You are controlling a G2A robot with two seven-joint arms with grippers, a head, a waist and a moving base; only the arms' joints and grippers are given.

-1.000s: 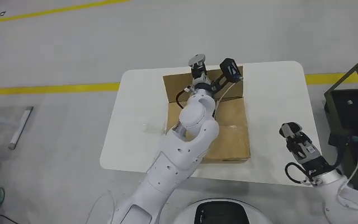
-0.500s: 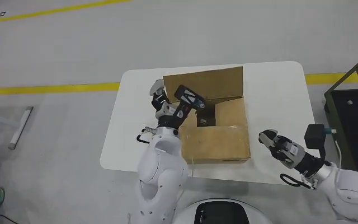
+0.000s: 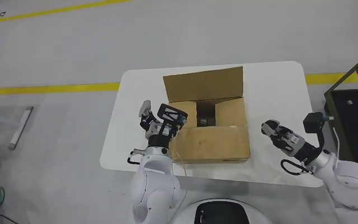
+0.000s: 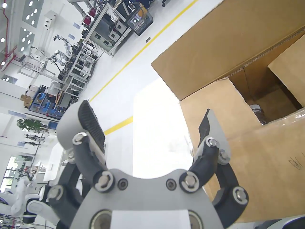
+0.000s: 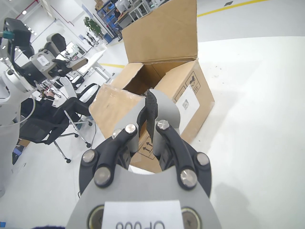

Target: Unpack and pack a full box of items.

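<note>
Fingers (image 4: 91, 125) of the left gripper (image 4: 147, 117) are spread, empty, just beside the box (image 3: 215, 143); those of the right gripper (image 5: 152, 103) are pressed together. With a jar (image 4: 258, 114) seen inside, unpacking is judged underway; opening the remaining flaps is called for next.

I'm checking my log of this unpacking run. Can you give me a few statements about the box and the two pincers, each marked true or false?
1. The left pincer is open and empty. True.
2. The right pincer grips a jar. False: it is shut on nothing, off to the side of the box.
3. The box's far flap stands upright. True.
4. The box is sealed. False: its top is partly open and a jar shows inside.
5. The box sits on the floor. False: it sits on the table.
</note>
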